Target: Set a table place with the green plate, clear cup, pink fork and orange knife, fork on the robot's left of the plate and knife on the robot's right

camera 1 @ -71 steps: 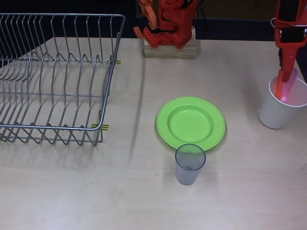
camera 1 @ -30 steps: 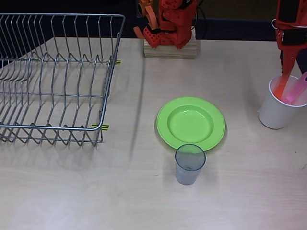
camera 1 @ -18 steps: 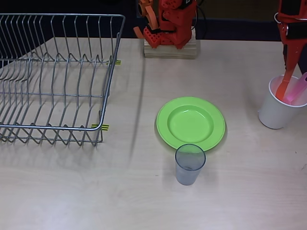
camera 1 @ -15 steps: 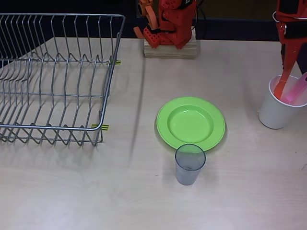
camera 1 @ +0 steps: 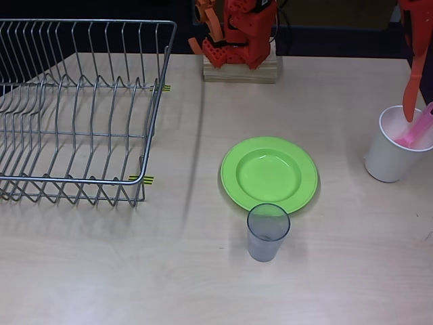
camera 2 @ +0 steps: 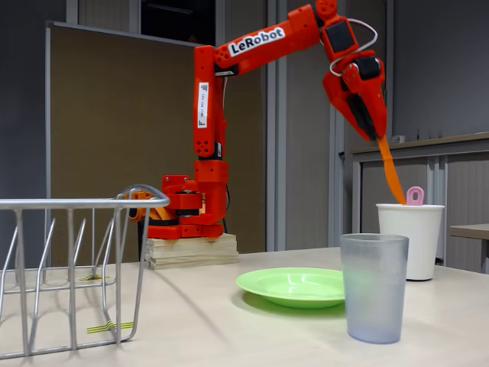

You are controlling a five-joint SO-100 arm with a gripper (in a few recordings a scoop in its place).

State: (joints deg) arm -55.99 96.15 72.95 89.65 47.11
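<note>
Orange knife (camera 2: 391,174) has risen nearly clear of the white cup (camera 1: 396,145); our end effector (camera 2: 377,131) grips it, leaving the pink fork (camera 1: 419,128) inside at three o'clock of the green plate (camera 1: 269,173).

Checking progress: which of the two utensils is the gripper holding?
The orange knife, gripped by the gripper above the white paper cup; the pink fork leans inside it.

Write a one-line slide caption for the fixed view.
Robot hand lifts the orange knife from the white paper cup, pink fork inside; green plate and clear cup set.
</note>
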